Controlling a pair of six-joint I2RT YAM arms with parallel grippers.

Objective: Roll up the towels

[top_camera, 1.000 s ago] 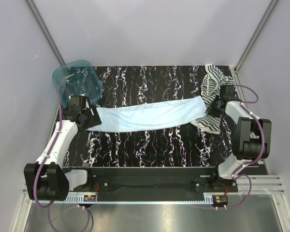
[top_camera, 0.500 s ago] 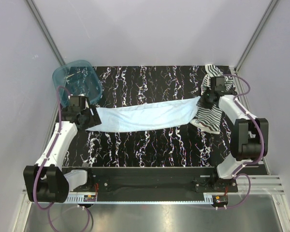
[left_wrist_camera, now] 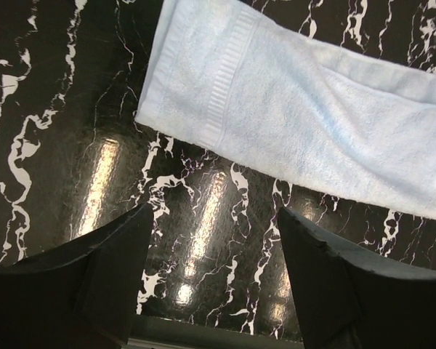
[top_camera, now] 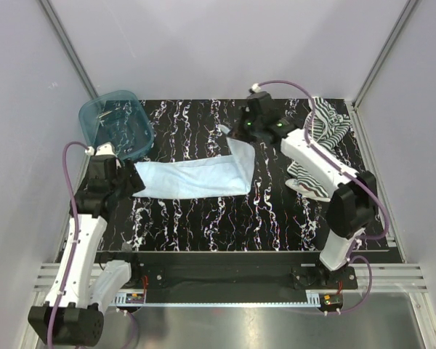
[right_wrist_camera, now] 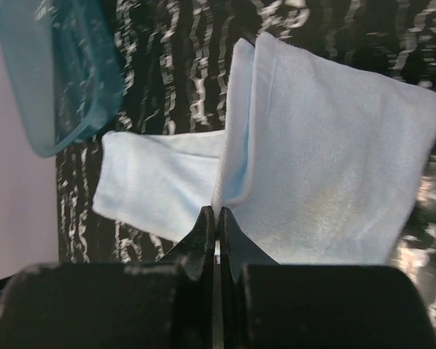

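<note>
The pale blue towel (left_wrist_camera: 291, 109) is made of soft terry cloth with a fine, matt nap, and a flat ribbed band is woven across it near the hem. The striped towel (top_camera: 333, 125), at the far right, is likewise matt cloth. The table top (left_wrist_camera: 58, 145) is finished in glossy black with white marble-like veins, and lamp glare is mirrored in it. The tub (right_wrist_camera: 58, 65), at the far left, is moulded of smooth, translucent teal plastic. On the left gripper (left_wrist_camera: 216, 213), fingers (left_wrist_camera: 109, 283) of matt black plastic are seen. A sheet of dull brushed metal (top_camera: 225, 327) is laid along the near edge.
</note>
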